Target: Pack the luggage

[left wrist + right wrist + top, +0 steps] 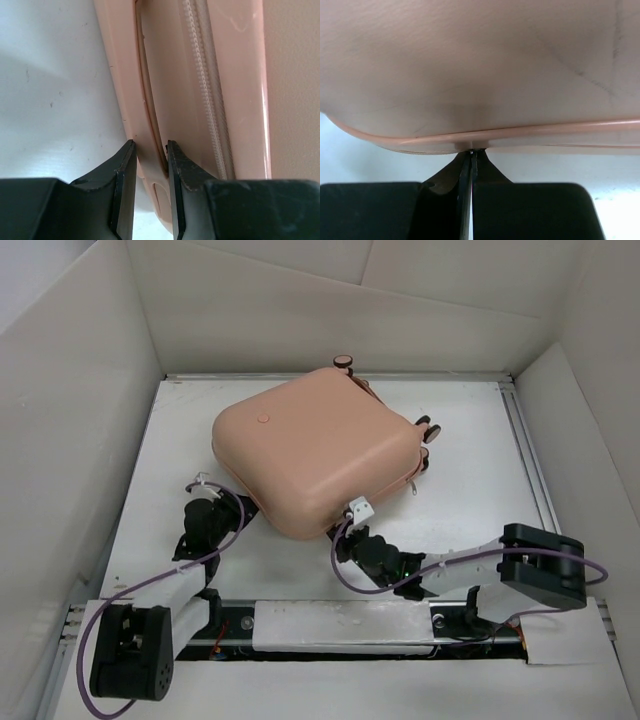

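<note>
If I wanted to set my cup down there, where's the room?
The widest bare table lies right of the suitcase, up to the side rail. A narrower strip runs along its left side. It's crowded at the suitcase's near edge, where the left claw and right claw meet it.

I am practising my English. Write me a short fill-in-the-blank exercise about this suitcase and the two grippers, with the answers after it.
1. The luggage lies on the white table with its shell ____.
2. The colour of its shell is ____.
3. The right gripper has its fingers pressed ____ at the rim.
4. A ridge of the luggage sits between the fingers of the ____ gripper.
Missing words: closed; pink; together; left.
</note>
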Controlling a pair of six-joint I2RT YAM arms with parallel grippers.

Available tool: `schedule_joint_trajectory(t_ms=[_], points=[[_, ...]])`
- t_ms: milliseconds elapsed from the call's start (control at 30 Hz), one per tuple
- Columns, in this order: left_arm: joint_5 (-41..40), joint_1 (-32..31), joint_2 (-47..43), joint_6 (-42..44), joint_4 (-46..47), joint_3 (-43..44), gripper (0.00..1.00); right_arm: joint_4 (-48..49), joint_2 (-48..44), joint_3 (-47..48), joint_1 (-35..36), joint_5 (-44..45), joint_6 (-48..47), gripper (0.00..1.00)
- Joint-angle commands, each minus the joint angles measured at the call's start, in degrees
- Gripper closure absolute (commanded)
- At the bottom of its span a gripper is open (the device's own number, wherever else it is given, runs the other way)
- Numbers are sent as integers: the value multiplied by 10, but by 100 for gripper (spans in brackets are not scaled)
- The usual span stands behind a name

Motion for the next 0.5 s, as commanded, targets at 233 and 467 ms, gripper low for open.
schedule_joint_trajectory(t_ms=[233,467], points=[[81,-21,-86,-7,23,-42,100,-209,99,218,260,5,120,100],[38,-75,-110,-14,23,-56,100,-215,79,212,213,13,157,100]])
